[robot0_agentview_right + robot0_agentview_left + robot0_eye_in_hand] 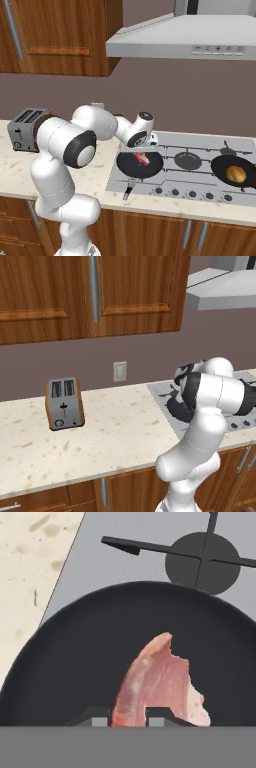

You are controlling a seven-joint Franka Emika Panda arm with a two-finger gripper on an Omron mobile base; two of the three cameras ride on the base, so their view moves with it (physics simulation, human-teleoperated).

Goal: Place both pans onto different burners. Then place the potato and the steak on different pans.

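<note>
Item: flat pink raw steak [160, 684], pinched between the closed fingers of the two-finger gripper [142, 156], hanging directly over the round matte-black frying pan [139, 165] on the left burner. Its long axis runs down from the fingers towards the pan floor. Golden-brown potato [236, 174] sits in the second black pan [233, 172], far right.

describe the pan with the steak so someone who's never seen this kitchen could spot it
Find the grey steel cooktop under the range hood. On its left end sits a black pan, handle pointing toward the front edge. The gripper holds the pink steak over it, while the right pan holds a golden potato.
</note>
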